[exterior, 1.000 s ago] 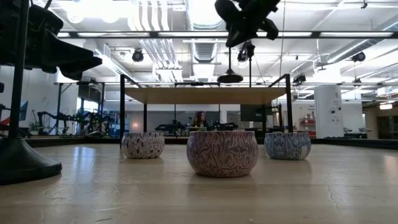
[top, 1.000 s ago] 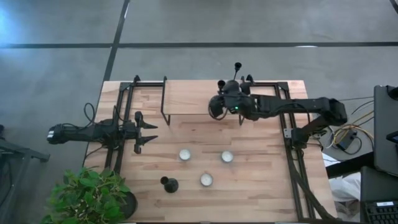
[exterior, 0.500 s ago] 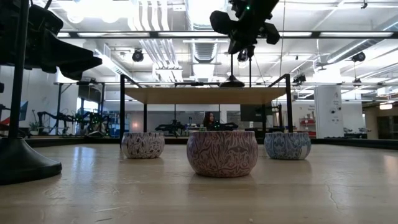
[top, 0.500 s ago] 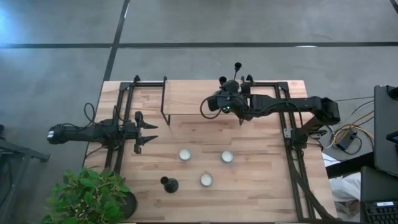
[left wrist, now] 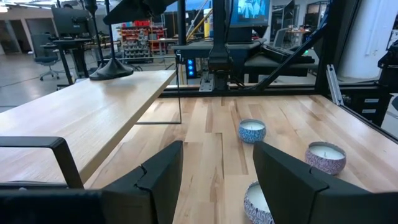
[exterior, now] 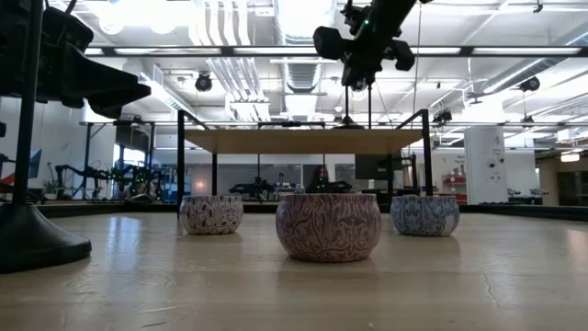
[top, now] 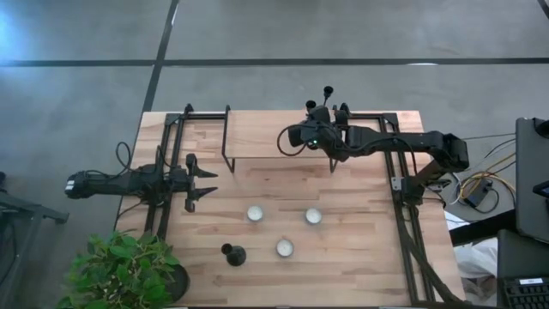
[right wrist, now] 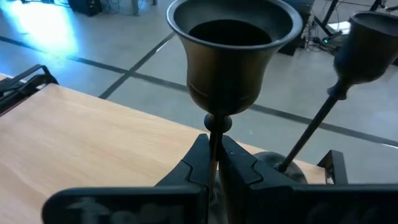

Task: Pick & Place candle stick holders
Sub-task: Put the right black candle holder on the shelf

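The worktop's middle is blocked by three candle tins [top: 284, 248] and a candlestick holder [top: 233, 254]; bare wood [top: 369, 249] is left toward the right edge.

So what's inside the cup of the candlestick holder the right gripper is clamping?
Nothing visible: the candlestick holder, held at its stem by the right gripper, shows a dark hollow cup; its very bottom is shadowed.

Open jaws, 3 candle tins [left wrist: 252, 130] ahead
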`<state>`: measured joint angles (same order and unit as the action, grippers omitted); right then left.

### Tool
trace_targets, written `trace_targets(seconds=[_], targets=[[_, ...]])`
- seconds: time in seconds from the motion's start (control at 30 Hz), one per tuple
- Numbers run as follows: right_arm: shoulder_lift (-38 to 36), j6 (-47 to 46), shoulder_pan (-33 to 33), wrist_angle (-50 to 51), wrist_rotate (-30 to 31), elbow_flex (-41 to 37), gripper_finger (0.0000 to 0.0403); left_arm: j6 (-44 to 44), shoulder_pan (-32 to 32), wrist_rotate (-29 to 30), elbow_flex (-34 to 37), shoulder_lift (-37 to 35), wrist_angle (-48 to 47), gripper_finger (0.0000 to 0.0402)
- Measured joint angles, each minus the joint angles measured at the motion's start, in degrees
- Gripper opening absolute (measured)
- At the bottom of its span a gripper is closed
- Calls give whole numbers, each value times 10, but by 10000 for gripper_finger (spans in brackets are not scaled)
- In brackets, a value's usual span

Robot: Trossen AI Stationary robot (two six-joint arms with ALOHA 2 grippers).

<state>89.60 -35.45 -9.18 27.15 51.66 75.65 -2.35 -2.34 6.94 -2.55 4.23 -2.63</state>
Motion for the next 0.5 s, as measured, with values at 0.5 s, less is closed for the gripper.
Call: trace_targets(seconds=[0.5], targets=[[0, 16, -14, -22, -27, -5, 11, 0, 0, 0, 0, 0, 0, 202]])
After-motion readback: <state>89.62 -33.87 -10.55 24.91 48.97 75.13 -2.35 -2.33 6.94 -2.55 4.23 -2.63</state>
